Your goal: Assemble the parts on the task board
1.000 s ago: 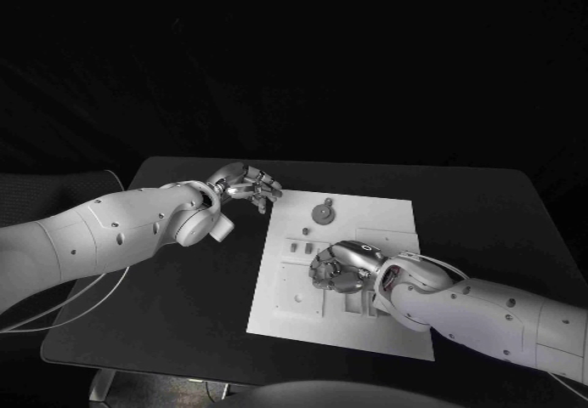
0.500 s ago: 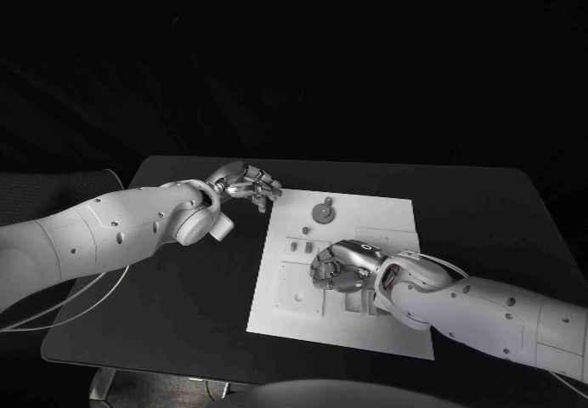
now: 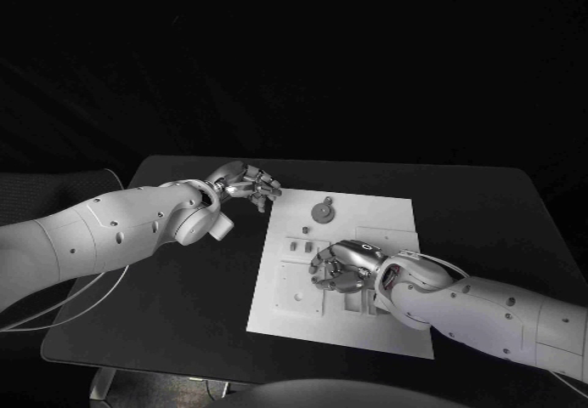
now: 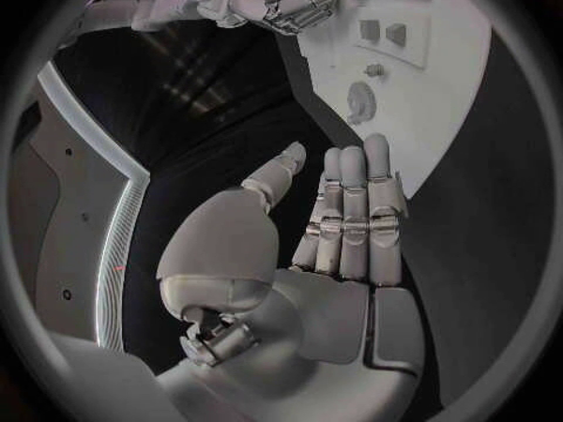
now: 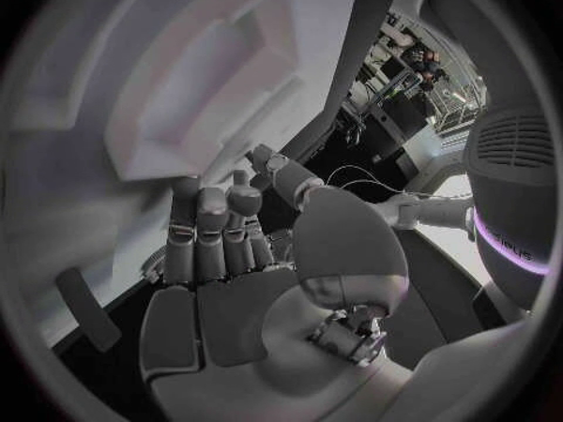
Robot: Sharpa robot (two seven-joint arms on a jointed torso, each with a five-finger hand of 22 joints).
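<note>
The task board (image 3: 349, 280) lies in the middle of the worktop (image 3: 160, 280). The left hand (image 3: 249, 185) hovers just off the board's far left corner, fingers slightly curled and close together, holding nothing. The right hand (image 3: 340, 266) rests over the board's middle, fingers curled down; whether it grips a part cannot be told. A round part (image 3: 324, 212) lies near the board's far edge.

A black table (image 3: 477, 204) stands against a dark backdrop, its rounded corners and far edge visible. A white cable (image 3: 61, 308) loops over the table's left edge near the front corner. Beside that edge, a dark padded seat (image 3: 55, 189) sits just off the far-left corner.
</note>
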